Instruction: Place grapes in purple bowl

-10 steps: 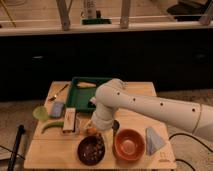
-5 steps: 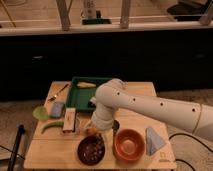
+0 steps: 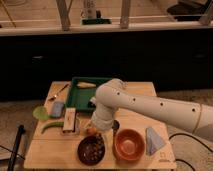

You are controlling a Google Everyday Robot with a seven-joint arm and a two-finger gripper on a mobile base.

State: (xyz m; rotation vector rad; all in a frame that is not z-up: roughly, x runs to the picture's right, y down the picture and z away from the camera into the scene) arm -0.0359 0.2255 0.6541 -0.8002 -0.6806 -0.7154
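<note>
The purple bowl point(image 3: 91, 149) is round and very dark with a brownish-speckled inside; it sits near the front edge of the wooden table point(image 3: 50, 152). The orange-brown bowl point(image 3: 129, 144) stands just right of it. My white arm reaches in from the right and bends down over the table's middle. The gripper point(image 3: 95, 130) hangs just behind the purple bowl, over an orange-coloured item I cannot make out. I cannot pick out the grapes.
A green tray point(image 3: 80, 97) with a pale item sits at the back. At the left lie a spoon point(image 3: 57, 93), a blue-grey sponge point(image 3: 57, 108), a green plate point(image 3: 40, 113), a green pod-shaped thing point(image 3: 51, 126) and a boxed snack point(image 3: 69, 121). A folded blue cloth point(image 3: 153, 139) lies at the right.
</note>
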